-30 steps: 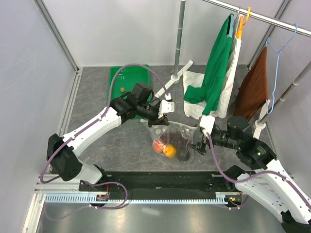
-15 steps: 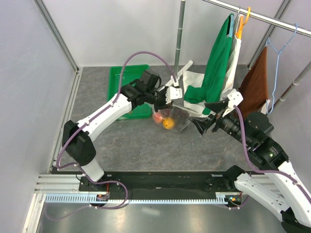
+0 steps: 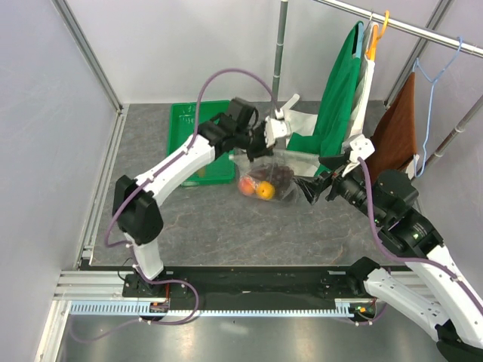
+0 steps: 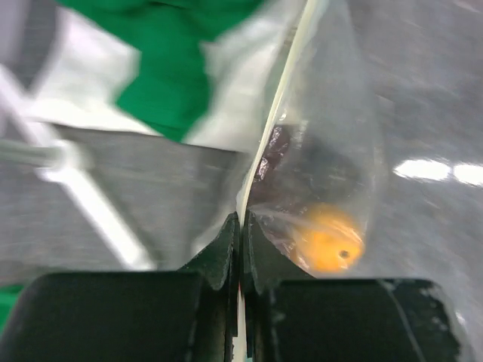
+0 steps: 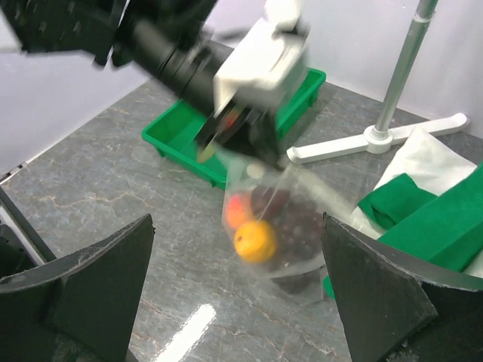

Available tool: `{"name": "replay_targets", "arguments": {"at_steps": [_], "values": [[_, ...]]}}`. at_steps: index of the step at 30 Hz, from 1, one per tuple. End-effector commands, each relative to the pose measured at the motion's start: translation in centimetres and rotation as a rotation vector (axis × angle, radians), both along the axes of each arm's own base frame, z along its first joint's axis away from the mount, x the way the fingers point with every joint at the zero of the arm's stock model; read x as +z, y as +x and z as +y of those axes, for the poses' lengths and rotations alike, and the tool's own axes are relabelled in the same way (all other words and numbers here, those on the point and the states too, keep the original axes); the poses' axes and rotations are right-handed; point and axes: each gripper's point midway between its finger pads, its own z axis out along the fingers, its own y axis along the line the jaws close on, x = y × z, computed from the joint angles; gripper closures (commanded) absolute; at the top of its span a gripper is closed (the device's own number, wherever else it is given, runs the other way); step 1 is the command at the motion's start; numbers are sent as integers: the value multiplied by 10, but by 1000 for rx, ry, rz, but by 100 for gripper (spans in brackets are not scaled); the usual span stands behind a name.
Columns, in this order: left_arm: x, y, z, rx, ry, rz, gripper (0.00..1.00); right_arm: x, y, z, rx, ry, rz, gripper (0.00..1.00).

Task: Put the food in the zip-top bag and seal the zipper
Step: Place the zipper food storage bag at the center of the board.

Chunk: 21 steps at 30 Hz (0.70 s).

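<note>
One end of the zipper (image 4: 274, 113) is pinched in the left hand (image 4: 241, 219), so the spread-apart right hand (image 5: 235, 222) should grab the other end.

Bright even light; wrist views motion-blurred, glare on the table (image 4: 438, 170) beside the zip-top bag (image 4: 332, 128).

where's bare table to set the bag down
The widest bare table lies in front of the hanging zip-top bag, between the left arm and the black rail. Another strip runs left of the green tray. Crowded behind: tray, stand base, garment; the right gripper sits at the bag's right.
</note>
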Motion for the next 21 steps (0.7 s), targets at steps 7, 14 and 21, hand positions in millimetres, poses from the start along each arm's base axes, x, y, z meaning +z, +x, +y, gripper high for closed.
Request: {"name": "replay_targets", "arguments": {"at_steps": [7,14,21], "values": [[65,73,-9,124,-125,-118,98,34,7,-8,-52,27,-102,2],[-10,-34,-10,-17,-51,165,98,20,7,-7,-43,-2,-98,2],[-112,-141,18,-46,142,476,98,-6,4,-3,-4,-54,-73,2]]}}
